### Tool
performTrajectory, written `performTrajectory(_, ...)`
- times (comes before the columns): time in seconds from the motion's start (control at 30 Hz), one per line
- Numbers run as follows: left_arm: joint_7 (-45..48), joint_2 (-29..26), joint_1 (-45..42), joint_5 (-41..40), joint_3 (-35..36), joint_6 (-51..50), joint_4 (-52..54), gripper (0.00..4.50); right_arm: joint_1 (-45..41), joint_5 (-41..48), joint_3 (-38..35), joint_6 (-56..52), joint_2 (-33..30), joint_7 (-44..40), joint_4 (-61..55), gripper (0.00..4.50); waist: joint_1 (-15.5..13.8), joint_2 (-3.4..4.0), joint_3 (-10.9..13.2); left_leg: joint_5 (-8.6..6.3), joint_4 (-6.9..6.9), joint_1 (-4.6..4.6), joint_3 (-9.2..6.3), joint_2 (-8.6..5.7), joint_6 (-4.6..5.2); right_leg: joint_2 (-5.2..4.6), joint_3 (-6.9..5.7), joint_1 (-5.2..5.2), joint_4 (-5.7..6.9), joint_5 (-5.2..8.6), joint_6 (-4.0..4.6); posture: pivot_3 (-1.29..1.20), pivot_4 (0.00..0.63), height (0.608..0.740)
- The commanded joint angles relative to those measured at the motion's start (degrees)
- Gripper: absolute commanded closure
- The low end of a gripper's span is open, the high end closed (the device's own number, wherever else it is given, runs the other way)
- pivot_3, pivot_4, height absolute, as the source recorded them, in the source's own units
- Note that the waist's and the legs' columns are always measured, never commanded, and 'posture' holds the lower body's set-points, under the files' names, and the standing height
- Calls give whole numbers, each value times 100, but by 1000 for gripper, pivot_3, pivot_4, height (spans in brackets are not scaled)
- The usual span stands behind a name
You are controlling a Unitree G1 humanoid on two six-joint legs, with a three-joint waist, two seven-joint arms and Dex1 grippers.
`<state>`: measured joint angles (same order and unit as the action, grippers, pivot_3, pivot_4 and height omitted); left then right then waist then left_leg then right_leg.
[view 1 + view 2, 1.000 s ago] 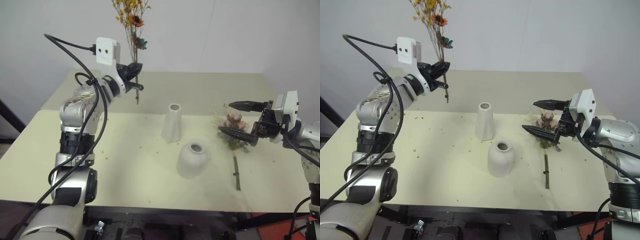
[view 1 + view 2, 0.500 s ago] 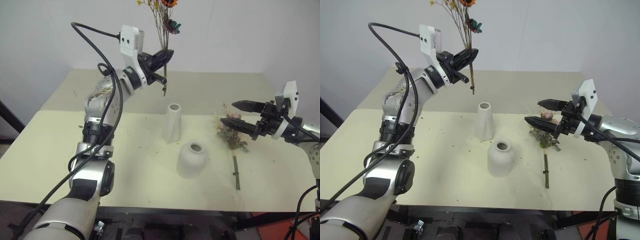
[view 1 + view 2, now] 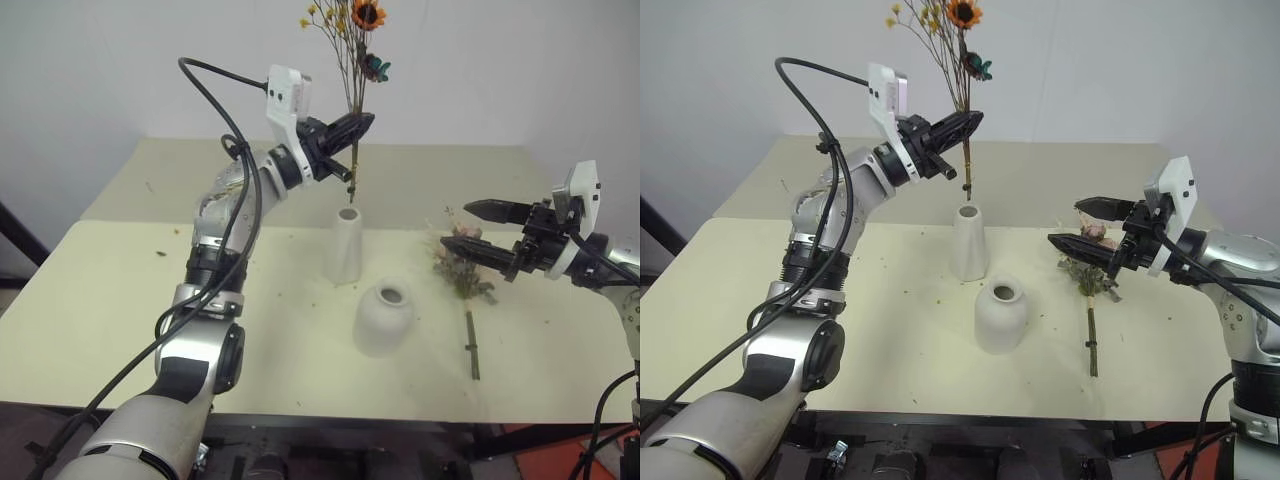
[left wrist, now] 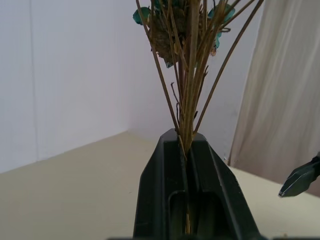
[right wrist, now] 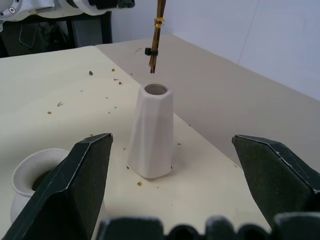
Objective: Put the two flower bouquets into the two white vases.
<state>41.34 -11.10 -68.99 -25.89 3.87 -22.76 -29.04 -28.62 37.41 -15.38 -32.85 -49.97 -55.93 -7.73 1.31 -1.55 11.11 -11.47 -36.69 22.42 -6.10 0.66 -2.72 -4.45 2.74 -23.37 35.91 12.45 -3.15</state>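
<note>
While the right wrist view shows us the stem tips just above the tall vase [image 5: 151,132], our left claw [image 3: 362,126] grips the yellow bunch [image 3: 352,60] shut, our right claw [image 3: 478,228] gaping empty.

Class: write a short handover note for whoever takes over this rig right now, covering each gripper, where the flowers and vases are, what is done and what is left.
Left gripper: shut on the yellow-orange bouquet, held upright, stem ends just above the tall vase mouth, not yet in.
Right gripper: open, empty, hovering over the pink bouquet, which lies on the table.
Squat vase: empty, in front of the tall one.
Done: nothing placed.
Left: lower the yellow bunch in; pick up and place the pink one.
</note>
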Motion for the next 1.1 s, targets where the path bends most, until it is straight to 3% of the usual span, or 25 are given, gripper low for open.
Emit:
performTrajectory(0.03, 86, 48, 13, 158, -69, 224, -10, 4471, -15, 187, -318, -10, -35, 66, -223, 0, 4, 0, 0, 0, 0, 0, 0, 0, 0, 0, 0, 0, 0, 0, 0, 0, 150, 740)
performTrajectory(0.63, 36, 193, 306, 759, -218, 591, -502, 4471, 302, 349, -499, 26, -37, 253, -488, 0, 10, 0, 0, 0, 0, 0, 0, 0, 0, 0, 0, 0, 1, 0, 0, 0, 150, 740)
performTrajectory(0.67, 30, 198, 324, 777, -224, 582, -493, 3966, 307, 347, -501, 30, -34, 256, -493, 0, 10, 0, 0, 0, 0, 0, 0, 0, 0, 0, 0, 0, 1, 0, 0, 0, 150, 740)
performTrajectory(0.87, 83, 125, 532, 819, -283, 434, -257, 2082, 321, 305, -489, 82, 1, 267, -480, 0, 10, 0, 0, 0, 0, 0, 0, 0, 0, 0, 0, 0, 0, 0, 0, 0, 150, 740)
performTrajectory(1.07, 84, -187, 1122, 683, -303, -255, 897, 117, 295, 253, -440, 117, 15, 244, -391, 0, 51, 0, 1, 0, 0, 0, 0, 2, 0, 1, 0, -1, 2, 0, 0, 0, 150, 740)
performTrajectory(1.1, 97, -287, 1250, 641, -310, -475, 1173, 32, 298, 239, -432, 119, 10, 239, -376, 0, 63, 0, 1, 0, 0, -1, 0, 2, 0, 1, 1, -1, 2, 0, 0, 0, 150, 740)
